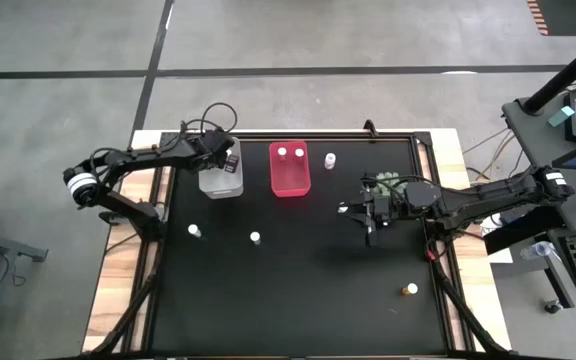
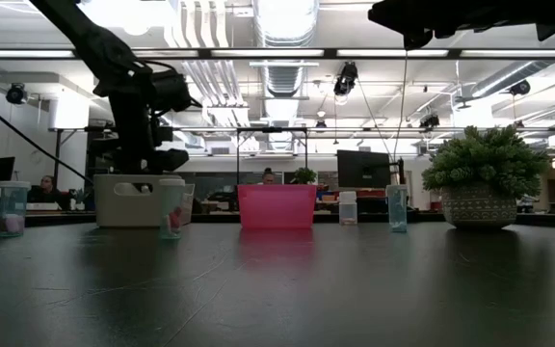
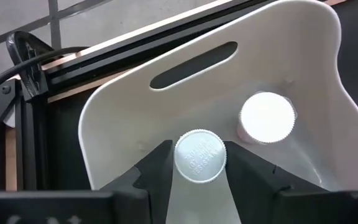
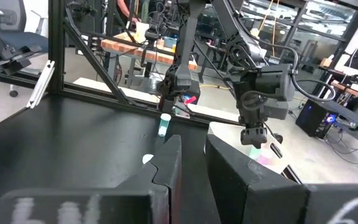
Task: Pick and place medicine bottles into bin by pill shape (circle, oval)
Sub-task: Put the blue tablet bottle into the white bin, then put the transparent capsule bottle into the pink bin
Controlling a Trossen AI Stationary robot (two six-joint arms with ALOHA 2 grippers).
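My left gripper (image 1: 230, 160) is over the translucent clear-whitish bin (image 1: 218, 183) at the far left, shut on a white-capped medicine bottle (image 3: 200, 155). A second bottle (image 3: 267, 118) stands inside that bin. The red bin (image 1: 289, 168) beside it holds two bottles. Loose bottles stand on the black table: one (image 1: 330, 159) right of the red bin, two (image 1: 194, 230) (image 1: 255, 238) at mid-left, and an amber one (image 1: 411, 290) near right. My right gripper (image 1: 368, 215) hovers right of centre, open and empty. My left gripper pinches the bottle's round white cap (image 3: 183, 159) between its two fingers, one on each side. The fingers come from above, pointing down into the clear bin. The bottle is upright, cap up, over the bin's floor; I cannot tell whether its base touches the floor.
A green spiky plant ball in a pot (image 1: 383, 183) stands just behind my right gripper. The table's black frame rails (image 1: 298, 135) run along the far edge behind the bins. The middle and near parts of the table are bare black surface apart from the loose bottles.
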